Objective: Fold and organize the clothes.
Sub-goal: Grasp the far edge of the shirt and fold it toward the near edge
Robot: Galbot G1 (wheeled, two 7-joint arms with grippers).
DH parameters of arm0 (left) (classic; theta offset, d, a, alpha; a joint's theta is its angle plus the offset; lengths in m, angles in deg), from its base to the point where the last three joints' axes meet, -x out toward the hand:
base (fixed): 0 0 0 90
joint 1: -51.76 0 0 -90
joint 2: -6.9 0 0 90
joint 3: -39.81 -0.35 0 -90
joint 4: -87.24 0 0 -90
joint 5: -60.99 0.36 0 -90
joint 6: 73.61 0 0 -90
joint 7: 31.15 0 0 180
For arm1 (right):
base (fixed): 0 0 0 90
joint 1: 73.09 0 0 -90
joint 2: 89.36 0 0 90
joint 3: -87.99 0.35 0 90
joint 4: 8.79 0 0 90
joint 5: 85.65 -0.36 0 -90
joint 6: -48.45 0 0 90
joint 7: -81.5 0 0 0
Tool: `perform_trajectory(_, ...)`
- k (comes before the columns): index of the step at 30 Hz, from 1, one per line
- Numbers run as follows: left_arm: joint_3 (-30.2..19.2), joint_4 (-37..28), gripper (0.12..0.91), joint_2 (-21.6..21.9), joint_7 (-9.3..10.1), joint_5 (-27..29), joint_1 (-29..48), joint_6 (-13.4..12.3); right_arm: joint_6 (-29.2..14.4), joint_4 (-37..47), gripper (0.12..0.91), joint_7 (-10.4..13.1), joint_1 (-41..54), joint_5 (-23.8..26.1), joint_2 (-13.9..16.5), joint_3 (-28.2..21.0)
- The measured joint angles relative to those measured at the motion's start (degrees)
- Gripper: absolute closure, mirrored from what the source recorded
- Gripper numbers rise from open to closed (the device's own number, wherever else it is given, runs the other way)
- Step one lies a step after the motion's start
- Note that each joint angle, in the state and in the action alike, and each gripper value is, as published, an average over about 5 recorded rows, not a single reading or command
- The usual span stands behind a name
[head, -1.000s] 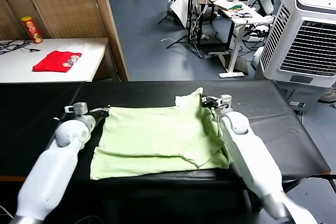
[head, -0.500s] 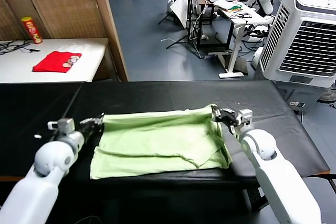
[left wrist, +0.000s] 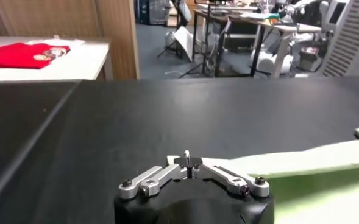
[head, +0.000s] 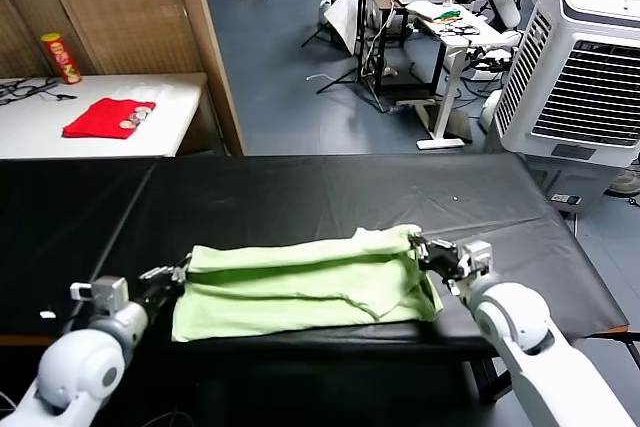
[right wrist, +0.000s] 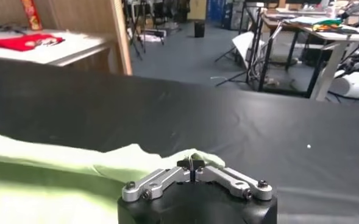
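The pale green T-shirt (head: 300, 282) lies folded on the black table (head: 300, 187) near its front edge, with its far edge pulled over towards the front. My left gripper (head: 177, 272) is shut on the shirt's left corner; in the left wrist view my left gripper (left wrist: 187, 159) pinches the green cloth (left wrist: 301, 161). My right gripper (head: 422, 245) is shut on the shirt's right corner; in the right wrist view my right gripper (right wrist: 192, 161) pinches the cloth (right wrist: 75, 167). No pink-red patch shows.
A red folded garment (head: 108, 115) and a red-yellow can (head: 60, 55) sit on a white side table at the back left. A wooden screen (head: 120, 7) stands behind. A white air cooler (head: 585, 67) stands at the right.
Both grippers have drawn the shirt's far edge towards the table's front, folding the shirt over itself into a narrower strip. Both arms have pulled back towards me.
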Motion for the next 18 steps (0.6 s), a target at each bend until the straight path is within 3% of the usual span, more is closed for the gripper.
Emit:
perform_trajectory(8,0.03,1.29,0.902,-0.83,0.53,3.59,-4.33,-0.33,0.78,-1.39,0.874,-0.1,-2.13,-0.06,-0.1,0.26)
perform_trajectory(11,-0.07,1.38,0.894,-1.27,0.76,5.11,-5.21,-0.1,1.51,-2.65,0.756,-0.02,-3.05,-0.91,0.41,1.1)
perform_trajectory(13,0.03,1.55,0.844,-1.36,0.91,5.72,-5.69,0.07,1.89,-3.63,0.624,0.03,-3.76,-1.85,0.88,1.95)
perform_trajectory(18,0.97,1.69,0.575,-1.12,1.15,5.59,-6.04,0.15,1.07,-5.0,0.346,0.98,-4.25,-3.74,1.28,4.89)
